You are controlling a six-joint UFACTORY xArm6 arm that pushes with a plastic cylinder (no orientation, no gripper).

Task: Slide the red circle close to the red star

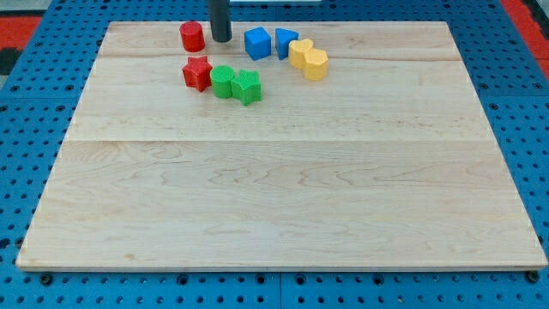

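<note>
The red circle (191,36) stands near the board's top edge, left of centre. The red star (197,73) lies just below it, a small gap apart. My tip (221,39) is the lower end of the dark rod, set down right of the red circle, close beside it, with a thin gap showing. The tip is above and to the right of the red star.
A green circle (223,81) touches the red star's right side, and a green star touches the green circle. A blue block (257,43), a blue block (285,42) and two yellow blocks (300,52) (316,64) lie right of the tip. The wooden board (283,189) sits on a blue pegboard.
</note>
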